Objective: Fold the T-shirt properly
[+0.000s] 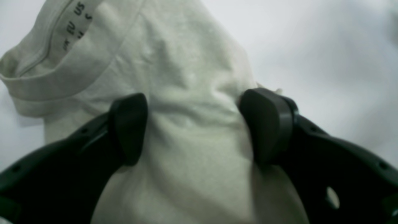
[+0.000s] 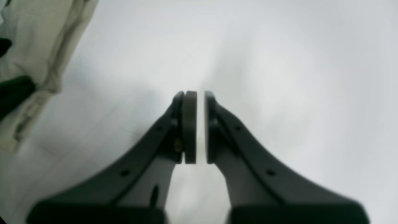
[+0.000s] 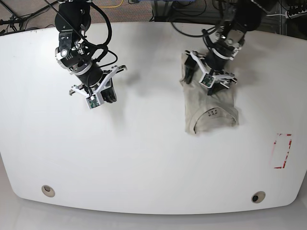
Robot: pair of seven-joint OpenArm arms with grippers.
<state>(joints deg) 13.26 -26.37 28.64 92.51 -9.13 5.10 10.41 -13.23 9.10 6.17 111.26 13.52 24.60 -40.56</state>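
The T-shirt (image 3: 209, 108) lies folded into a narrow bundle on the white table (image 3: 144, 158), collar toward the near edge. The left gripper (image 1: 192, 124) sits over it, jaws wide apart astride the cloth. The right gripper (image 2: 196, 127) hangs well apart, jaws together and empty.

- The right gripper (image 2: 200, 124) fills the lower middle, its 2 dark fingers (image 2: 189, 127) drawn nearly together with only a thin slit of light between the pads.
- Nothing sits between them.
- Beyond the fingertips lies the bare white table (image 2: 279, 62).
- Well left of the fingers, at the frame's edge, lies the shirt (image 2: 40, 46), its folded beige edge facing them.
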